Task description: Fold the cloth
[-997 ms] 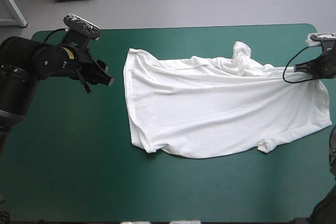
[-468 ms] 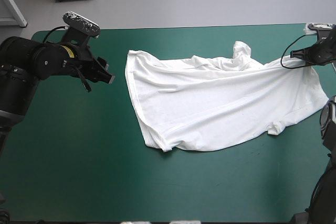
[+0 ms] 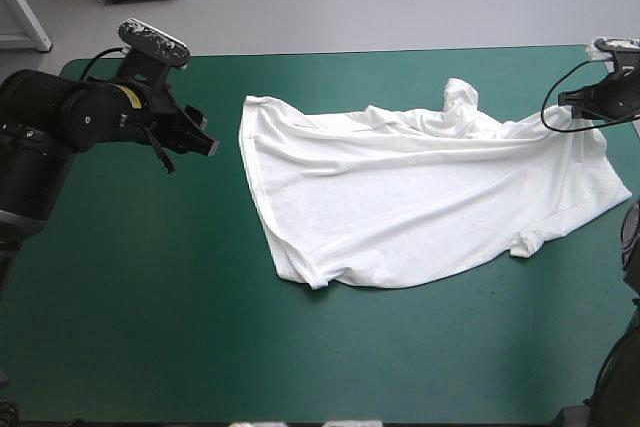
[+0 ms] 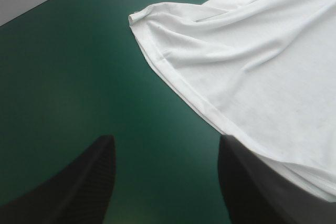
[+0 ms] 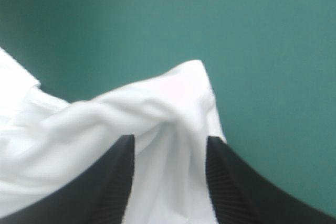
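shirt [image 3: 420,197] lies spread and creased on the teal-green bench [image 3: 150,327], reaching from about the middle to the right edge. at the left, the left jaws hang over bare cover beside the shirt, spread wide and holding nothing. in the left wrist view the hem [image 4: 178,77] runs just ahead of them, and one black finger [image 4: 252,192] overlaps its edge. further right, a sleeve [image 3: 462,97] bunches up on the far side. near the far right corner, the right jaws stand apart over the shirt's corner, a raised fold [image 5: 157,108] between them, not pinched.
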You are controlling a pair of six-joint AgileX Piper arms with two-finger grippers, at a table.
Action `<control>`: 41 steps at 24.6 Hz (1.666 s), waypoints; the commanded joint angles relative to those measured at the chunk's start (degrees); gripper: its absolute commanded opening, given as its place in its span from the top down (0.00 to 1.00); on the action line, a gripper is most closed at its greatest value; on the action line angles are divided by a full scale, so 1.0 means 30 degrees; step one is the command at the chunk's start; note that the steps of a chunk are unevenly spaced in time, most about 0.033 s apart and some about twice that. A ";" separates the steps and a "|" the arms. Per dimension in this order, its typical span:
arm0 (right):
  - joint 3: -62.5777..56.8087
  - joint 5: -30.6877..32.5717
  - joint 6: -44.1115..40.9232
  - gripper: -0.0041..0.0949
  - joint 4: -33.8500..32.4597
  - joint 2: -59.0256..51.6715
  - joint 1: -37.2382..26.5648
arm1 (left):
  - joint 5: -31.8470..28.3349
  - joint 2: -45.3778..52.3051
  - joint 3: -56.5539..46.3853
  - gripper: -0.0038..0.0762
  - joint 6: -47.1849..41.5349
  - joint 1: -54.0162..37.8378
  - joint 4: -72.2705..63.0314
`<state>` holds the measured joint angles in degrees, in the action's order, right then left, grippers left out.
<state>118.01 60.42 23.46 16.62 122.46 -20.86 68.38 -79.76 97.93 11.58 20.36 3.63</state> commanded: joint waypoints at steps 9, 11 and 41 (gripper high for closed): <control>-0.1477 0.3564 0.0754 0.33 0.2774 -0.8017 0.0084 | -0.2969 0.0290 0.0459 0.42 0.0055 0.0150 0.1559; -0.3001 0.3559 0.0754 0.33 0.3024 -0.9669 0.0347 | -0.3094 -0.0268 0.0796 0.42 -0.0048 0.0110 0.2916; -1.0534 0.2221 0.1092 0.35 0.0901 -1.5221 1.7456 | -0.3200 -1.8292 1.5763 0.43 0.3129 -0.3534 -0.3526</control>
<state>84.96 69.48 26.80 18.33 78.10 31.38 62.64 -136.80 142.73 20.76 9.83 -5.22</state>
